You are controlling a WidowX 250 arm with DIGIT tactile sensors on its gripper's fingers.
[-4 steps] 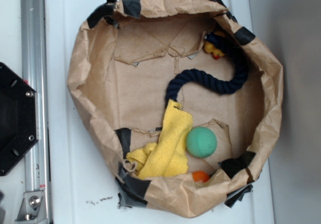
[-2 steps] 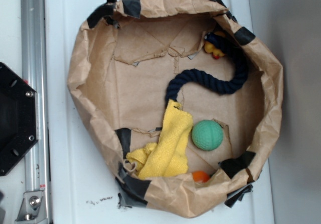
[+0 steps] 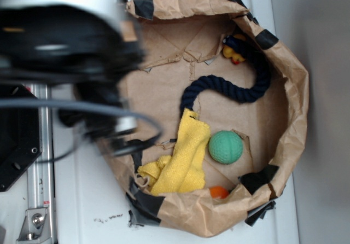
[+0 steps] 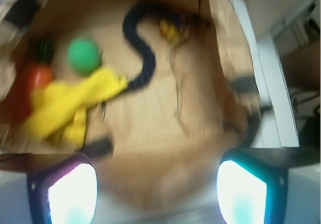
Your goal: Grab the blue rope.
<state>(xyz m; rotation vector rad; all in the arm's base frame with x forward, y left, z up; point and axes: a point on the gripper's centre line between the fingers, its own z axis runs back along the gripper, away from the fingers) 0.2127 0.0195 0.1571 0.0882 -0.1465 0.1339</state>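
Blue rope [image 3: 229, 88] [image 4: 141, 45] lies curved in the brown paper basin [image 3: 290, 85], well ahead of my tool [image 4: 156, 189], its near end touching the yellow cloth [image 3: 183, 159]. My tool's fingers [image 4: 70, 194] stand spread and empty (wrist view blurred).

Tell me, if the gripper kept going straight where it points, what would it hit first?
Probably bare brown paper of the bag floor, judging by the blurred wrist view. The blue rope lies farther ahead; depth is unclear.
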